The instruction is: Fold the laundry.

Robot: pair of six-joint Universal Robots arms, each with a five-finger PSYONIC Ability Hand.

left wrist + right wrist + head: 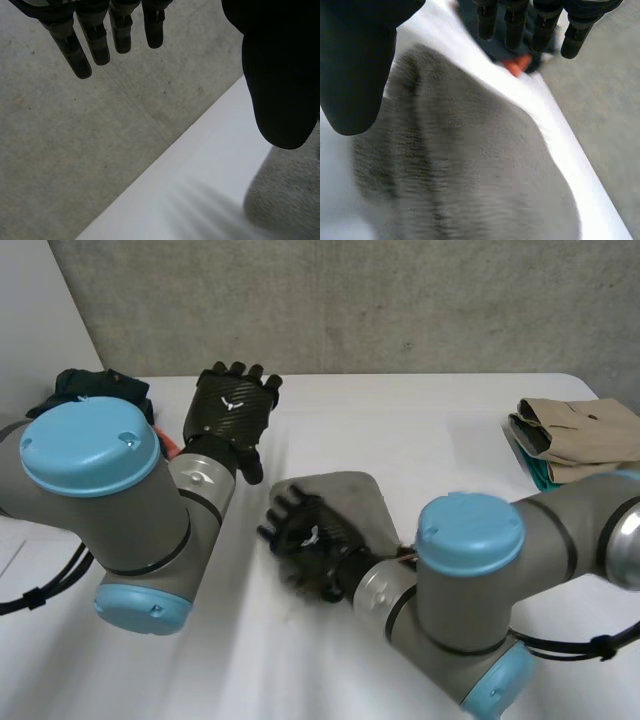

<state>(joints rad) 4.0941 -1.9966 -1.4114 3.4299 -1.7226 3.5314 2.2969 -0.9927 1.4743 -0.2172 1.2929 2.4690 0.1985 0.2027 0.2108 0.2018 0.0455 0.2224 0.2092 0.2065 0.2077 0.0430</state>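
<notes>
Far left edge of white table point(430, 425): dark clothes heap point(95, 386), orange bit showing. Left hand point(228, 405) raised beside it, fingers point(95, 42) straight and spread, holding nothing. Centre: grey knit cloth point(352, 496) lying flat; right hand point(308, 535) over its near-left part, fingers straight, thumb wide, nothing gripped. Far right: folded beige garment point(580, 430), well apart.

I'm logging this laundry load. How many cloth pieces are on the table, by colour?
Grey: 1, grey cloth
Tan: 1, folded tan garment
Teal: 1, teal piece under the tan one
Dark blue: 1, dark bundle
Orange: 1, orange scrap beside the bundle
Total: 5
</notes>
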